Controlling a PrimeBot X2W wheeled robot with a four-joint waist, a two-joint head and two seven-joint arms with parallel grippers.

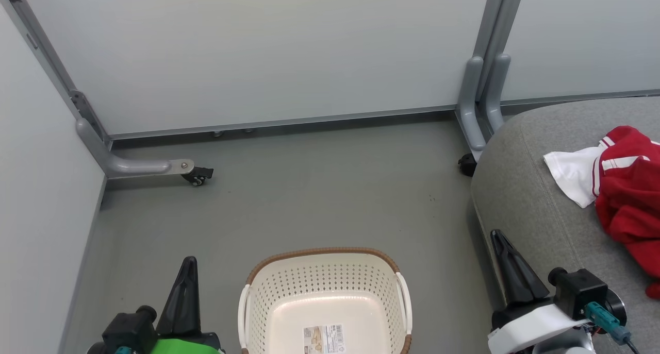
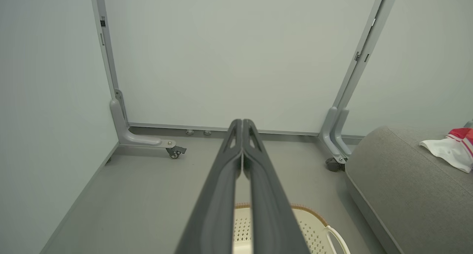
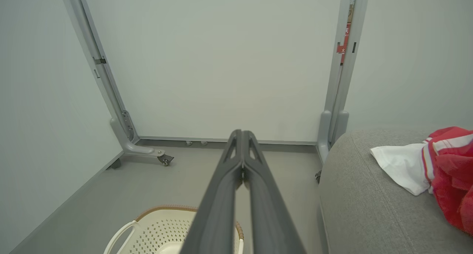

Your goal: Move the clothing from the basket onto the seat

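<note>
In the head view, the left tool [image 1: 188,265] and the right tool [image 1: 500,243] sit low on either side, fingers pointing up the picture. Each has its two dark fingers pressed together, and neither has hold of anything. The basket [image 1: 322,251] stands on the grey floor [image 1: 309,189] between them, just right of the left tool and well left of the right one. As much of its inside as shows holds no fabric, only the label sticker [image 1: 323,337] on its bottom. The nearest part is cut off by the picture's edge. The clothing [image 1: 626,189], a crumpled red jersey heap with white stripes and a white panel spread toward the basket side, lies on the seat [image 1: 521,189], ahead of the right tool and to its right.

In the left wrist view, that tool's fingers meet along their length with nothing pinched between them. The basket's far rim and one white handle lie under and just right of the fingers. The seat is well off to the right, with a white and red corner of the clothing on it.

In the right wrist view, the fingers are likewise closed together and empty. The basket is below and to their left, and the seat with the clothing is to their right.

Judging by this, the transfer looks complete: the garments are on the seat and nothing is seen left to fetch. At most, the hidden near part of the basket needs a check.
</note>
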